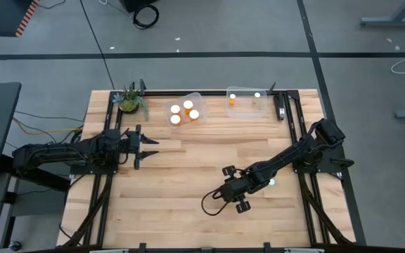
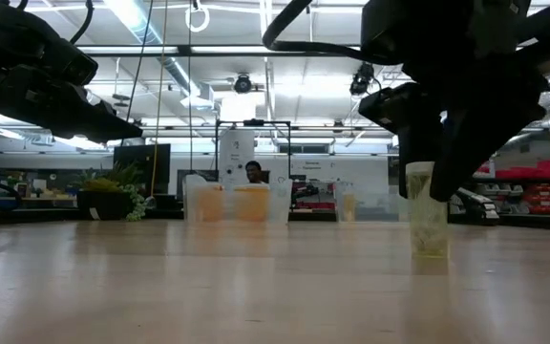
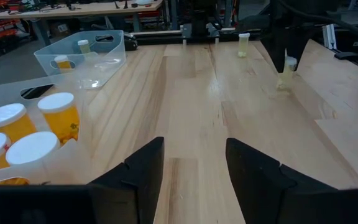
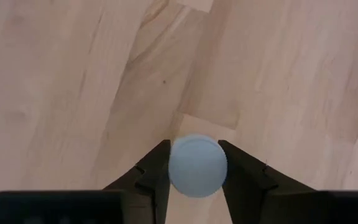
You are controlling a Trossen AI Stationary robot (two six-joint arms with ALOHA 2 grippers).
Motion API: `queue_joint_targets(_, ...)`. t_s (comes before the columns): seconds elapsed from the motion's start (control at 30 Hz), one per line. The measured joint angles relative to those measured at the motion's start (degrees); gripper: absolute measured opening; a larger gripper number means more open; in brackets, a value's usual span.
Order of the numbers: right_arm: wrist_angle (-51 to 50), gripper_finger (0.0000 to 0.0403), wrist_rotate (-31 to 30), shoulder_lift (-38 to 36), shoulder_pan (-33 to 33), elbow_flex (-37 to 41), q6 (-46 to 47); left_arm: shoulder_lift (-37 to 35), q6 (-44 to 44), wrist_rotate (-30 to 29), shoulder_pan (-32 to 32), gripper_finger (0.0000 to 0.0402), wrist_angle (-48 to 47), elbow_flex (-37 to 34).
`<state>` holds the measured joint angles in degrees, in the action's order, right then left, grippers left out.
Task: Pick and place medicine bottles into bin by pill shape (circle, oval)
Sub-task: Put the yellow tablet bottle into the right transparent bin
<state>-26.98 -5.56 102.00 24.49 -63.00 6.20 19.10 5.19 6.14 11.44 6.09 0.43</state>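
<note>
My right gripper points down near the table's middle front, shut on a small pale medicine bottle with a white cap. A second bottle stands on its base farther right, partly under the right arm. A clear bin at the far edge holds several orange bottles. A second clear bin holds two bottles. My left gripper is open and empty at the table's left. My right gripper pinches the bottle's round white cap between its two fingers, one on each side. The fingers come from above, pointing down. The bottle is upright, its base at the table top; whether it rests there or hangs just clear, I cannot tell.
A small potted plant stands at the far left corner. Dark frame rails run along the far and right sides. Bare wood lies between the two grippers. A person shows in the room behind.
</note>
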Motion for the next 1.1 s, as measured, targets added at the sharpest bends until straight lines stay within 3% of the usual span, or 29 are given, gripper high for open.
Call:
queue_joint_targets(0.2, -3.8, 0.0136, -3.4, 0.0, -5.4, -0.9, -3.4, 0.0, 0.0, 0.0, 0.0, 0.0187, 0.0, 0.0)
queue_joint_targets(0.43, -13.5, 0.0129, -4.7, -2.7, -15.9, -2.6, -8.5, 0.0, 0.0, 0.0, 0.0, 0.0182, 0.0, 0.0)
queue_joint_targets(0.8, -14.5, 0.0134, -8.3, -15.6, -35.2, -2.2, -15.9, 0.0, 0.0, 0.0, 0.0, 0.0187, 0.0, 0.0)
queue_joint_targets(1.1, -11.2, 0.0134, -5.1, -18.5, -49.6, -2.1, -23.1, 0.0, 0.0, 0.0, 0.0, 0.0184, 0.0, 0.0)
